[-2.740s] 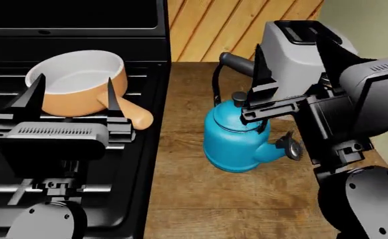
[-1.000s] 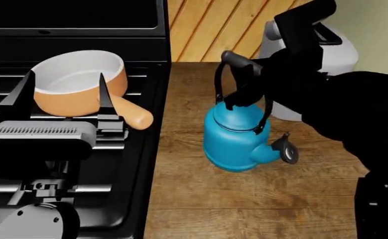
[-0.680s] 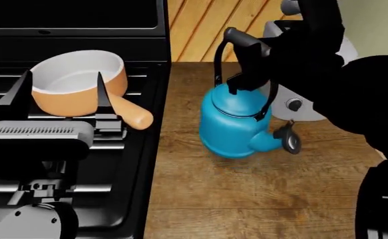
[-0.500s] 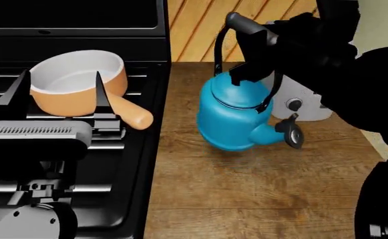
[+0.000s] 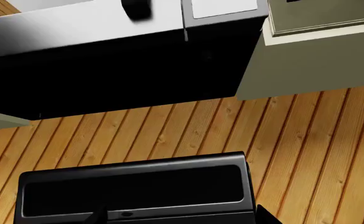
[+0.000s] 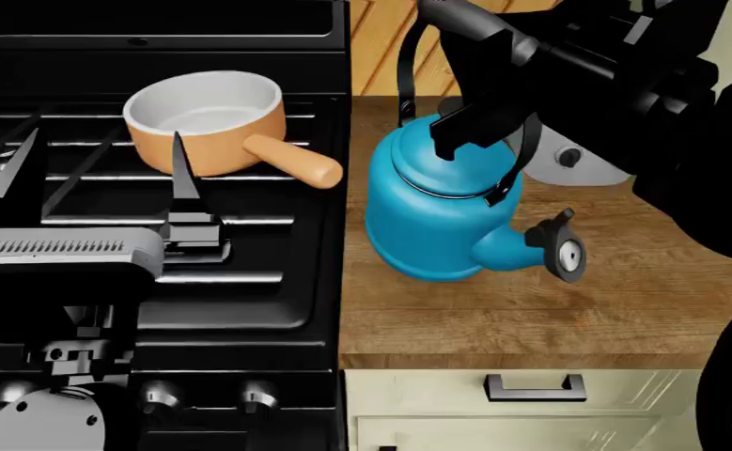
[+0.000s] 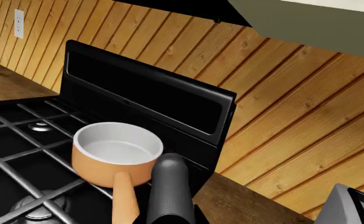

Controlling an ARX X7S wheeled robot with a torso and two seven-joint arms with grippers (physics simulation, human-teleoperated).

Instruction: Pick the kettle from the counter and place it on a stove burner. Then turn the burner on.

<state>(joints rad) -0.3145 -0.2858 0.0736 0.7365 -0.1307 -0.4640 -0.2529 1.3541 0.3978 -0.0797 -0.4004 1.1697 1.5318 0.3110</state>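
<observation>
The teal kettle (image 6: pixel 441 211) hangs tilted just above the counter (image 6: pixel 629 310), close beside the stove's right edge, spout toward the right. My right gripper (image 6: pixel 481 58) is shut on the grey grip of its arched handle (image 7: pixel 168 184). In the right wrist view a round stove burner (image 7: pixel 36 126) shows under the black grate bars, with another burner (image 7: pixel 35 207) nearer. My left gripper (image 6: pixel 96 178) stands open over the grate (image 6: pixel 265 272) with nothing between its fingers; its wrist view shows the fingertips (image 5: pixel 98 217) and the range's back panel (image 5: pixel 132 189).
An orange saucepan (image 6: pixel 209 117) with a white inside sits on the stove's back right, handle pointing at the kettle. A silver toaster (image 6: pixel 587 167) stands behind the kettle. Control knobs (image 6: pixel 259 395) line the stove front. Cream cabinet drawers (image 6: pixel 529 413) lie below the counter.
The right gripper closed on the kettle handle and raised the kettle off the counter, shifting it slightly left. The head view tipped down, now showing knobs and cabinet fronts. Left gripper stayed put.
</observation>
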